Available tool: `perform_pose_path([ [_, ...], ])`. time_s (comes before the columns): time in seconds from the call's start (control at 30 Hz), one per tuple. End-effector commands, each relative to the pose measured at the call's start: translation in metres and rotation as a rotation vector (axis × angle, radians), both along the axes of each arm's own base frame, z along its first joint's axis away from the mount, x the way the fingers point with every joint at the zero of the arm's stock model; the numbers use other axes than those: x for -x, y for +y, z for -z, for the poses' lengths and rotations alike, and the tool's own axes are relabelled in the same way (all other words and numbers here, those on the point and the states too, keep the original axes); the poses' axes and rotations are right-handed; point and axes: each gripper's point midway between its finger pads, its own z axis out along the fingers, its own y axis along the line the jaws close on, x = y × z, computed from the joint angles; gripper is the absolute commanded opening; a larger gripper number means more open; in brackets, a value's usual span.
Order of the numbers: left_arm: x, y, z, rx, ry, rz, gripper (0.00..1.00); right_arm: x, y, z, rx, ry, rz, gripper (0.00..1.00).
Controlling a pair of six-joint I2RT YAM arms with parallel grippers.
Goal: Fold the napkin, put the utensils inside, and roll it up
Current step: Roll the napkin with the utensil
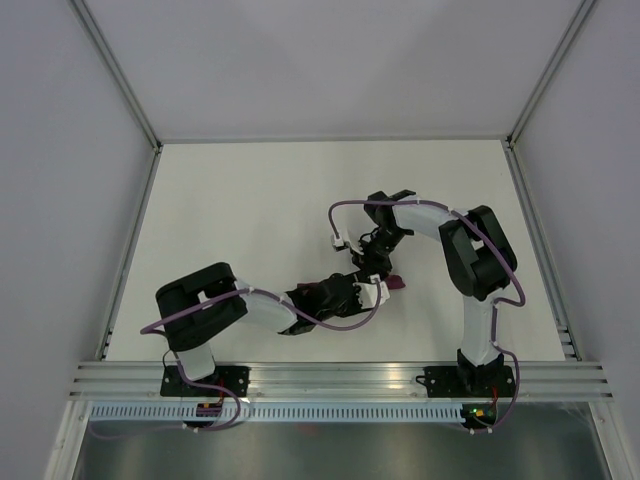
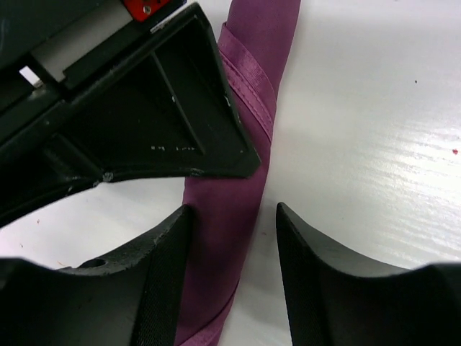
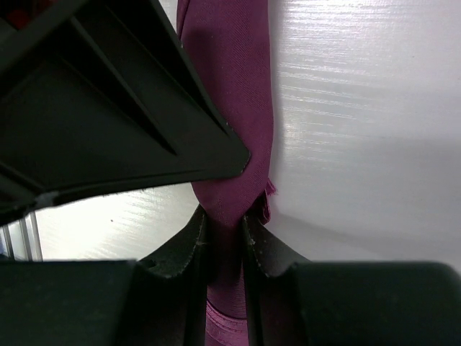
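Note:
The plum-purple napkin point(image 1: 396, 283) is rolled into a narrow tube on the white table, mostly hidden under the two grippers in the top view. In the left wrist view the roll point(image 2: 245, 108) runs between my left gripper's fingers; the left gripper point(image 2: 232, 216) is open, its left finger against the roll, its right finger apart from it. In the right wrist view my right gripper point(image 3: 225, 220) is shut on the napkin roll point(image 3: 234, 86). The utensils are not visible. In the top view the left gripper point(image 1: 352, 291) and right gripper point(image 1: 378, 270) meet at the roll.
The other gripper's black body fills the upper left of each wrist view point(image 2: 144, 115) point(image 3: 108, 108). White table point(image 1: 250, 210) with grey walls and metal posts at the sides; an aluminium rail point(image 1: 340, 380) runs along the near edge.

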Motion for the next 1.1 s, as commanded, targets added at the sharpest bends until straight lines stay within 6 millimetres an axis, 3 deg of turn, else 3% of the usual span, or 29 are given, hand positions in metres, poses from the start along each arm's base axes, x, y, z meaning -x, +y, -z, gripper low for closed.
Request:
perform_pose_path([
  [0.0,0.001,-0.002,0.011,-0.077,-0.015,0.048,0.55,-0.005,-0.013,0.039,0.081,-0.026,-0.041,0.14],
  [0.1,0.000,-0.003,0.021,-0.113,0.000,0.043,0.45,-0.005,-0.012,0.037,0.078,-0.023,-0.042,0.14],
  [0.13,-0.001,-0.005,0.021,-0.117,0.003,0.039,0.32,-0.005,-0.012,0.037,0.076,-0.019,-0.040,0.14],
  [0.2,-0.001,-0.004,0.027,-0.133,0.013,0.034,0.21,-0.005,-0.011,0.035,0.072,-0.017,-0.039,0.15],
  [0.3,0.000,-0.005,0.035,-0.148,0.040,0.035,0.12,-0.006,-0.009,0.032,0.067,-0.012,-0.032,0.18],
  [0.47,0.002,-0.006,0.045,-0.181,0.116,0.005,0.02,-0.020,-0.003,0.016,0.053,-0.039,0.032,0.37],
  [0.67,-0.010,0.009,0.060,-0.179,0.220,-0.145,0.02,-0.071,-0.005,-0.039,-0.001,-0.099,0.317,0.47],
  [0.87,-0.013,0.018,0.074,-0.176,0.289,-0.257,0.02,-0.119,-0.046,-0.096,-0.123,-0.119,0.634,0.50],
  [0.97,-0.022,0.020,0.076,-0.172,0.320,-0.341,0.02,-0.148,-0.099,-0.117,-0.128,-0.166,0.866,0.50],
  [1.07,-0.034,0.027,0.076,-0.178,0.362,-0.459,0.02,-0.153,-0.136,-0.138,-0.149,-0.205,0.964,0.50],
])
